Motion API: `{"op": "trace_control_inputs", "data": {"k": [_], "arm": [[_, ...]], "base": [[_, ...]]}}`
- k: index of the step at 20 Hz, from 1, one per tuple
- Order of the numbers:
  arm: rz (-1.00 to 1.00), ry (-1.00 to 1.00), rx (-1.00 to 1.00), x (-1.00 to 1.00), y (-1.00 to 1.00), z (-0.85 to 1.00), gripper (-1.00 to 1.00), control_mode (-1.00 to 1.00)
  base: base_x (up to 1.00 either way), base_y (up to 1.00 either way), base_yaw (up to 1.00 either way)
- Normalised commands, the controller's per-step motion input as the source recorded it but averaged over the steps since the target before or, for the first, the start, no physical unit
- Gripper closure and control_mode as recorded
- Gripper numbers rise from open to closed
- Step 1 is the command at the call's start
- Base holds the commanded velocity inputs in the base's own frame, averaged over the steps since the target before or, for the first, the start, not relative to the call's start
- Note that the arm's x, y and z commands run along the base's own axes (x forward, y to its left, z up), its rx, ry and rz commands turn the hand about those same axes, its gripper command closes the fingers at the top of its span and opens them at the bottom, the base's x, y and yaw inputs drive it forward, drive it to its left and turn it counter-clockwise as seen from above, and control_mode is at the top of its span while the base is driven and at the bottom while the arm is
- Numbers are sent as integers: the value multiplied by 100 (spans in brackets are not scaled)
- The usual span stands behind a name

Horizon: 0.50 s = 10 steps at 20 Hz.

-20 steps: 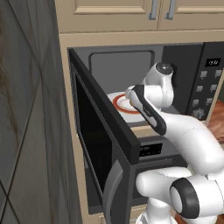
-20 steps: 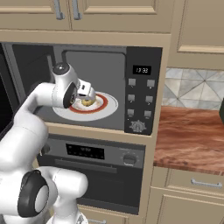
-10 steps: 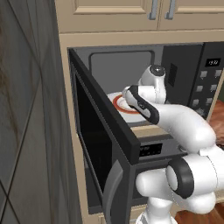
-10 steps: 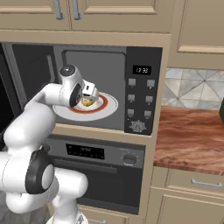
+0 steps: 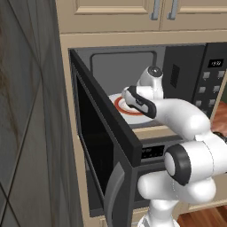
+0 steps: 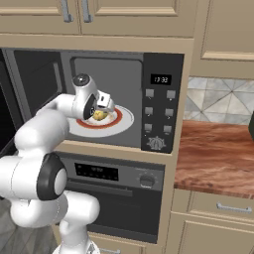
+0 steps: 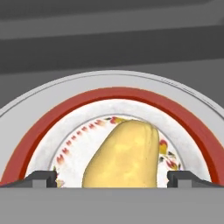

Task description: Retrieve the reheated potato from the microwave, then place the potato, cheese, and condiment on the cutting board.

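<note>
The smooth yellowish-tan oval potato [image 7: 124, 155] lay in the middle of a round white plate with a broad red ring and small red and yellow marks [image 7: 30, 140], inside the cavity of the large built-in black microwave [image 6: 161, 101]. In the hand view it stood between the two small dark fingertips [image 7: 41, 178], one at each side of it, with a gap of plate showing between each tip and the potato. The two-finger gripper [image 6: 101, 111] was therefore spread wide and grasped nothing, its tips straddling the potato just above the plate.

In the right base view the potato [image 6: 100, 115] showed as a small yellow lump directly under the hand, on the plate [image 6: 121, 121], and the white arm reached in from the lower left through the open front. In the left base view the wrist and hand [image 5: 148, 95] hid the potato; part of the red-ringed plate [image 5: 120, 105] showed beside them. The microwave's dark glass door [image 5: 95, 133] stood swung out to the left, edge-on toward the camera.

To the right of the cavity sat the button panel with its small lit display [image 6: 160, 79]. Below the microwave was a dark oven front with a display strip and a knob [image 6: 144, 181]. Pale beige cabinet doors [image 6: 144, 15] ran above, and a reddish wood counter [image 6: 218, 158] lay to the right under a grey patterned tile wall [image 6: 221, 101].
</note>
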Motion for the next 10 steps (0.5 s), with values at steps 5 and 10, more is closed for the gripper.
{"op": "trace_control_inputs", "data": {"k": [5, 10], "arm": [[0, 0, 0, 13, 0, -11, -100, -100], [0, 0, 0, 2, 0, -12, -100, -100]], "base": [[0, 0, 0], [0, 0, 0]]}}
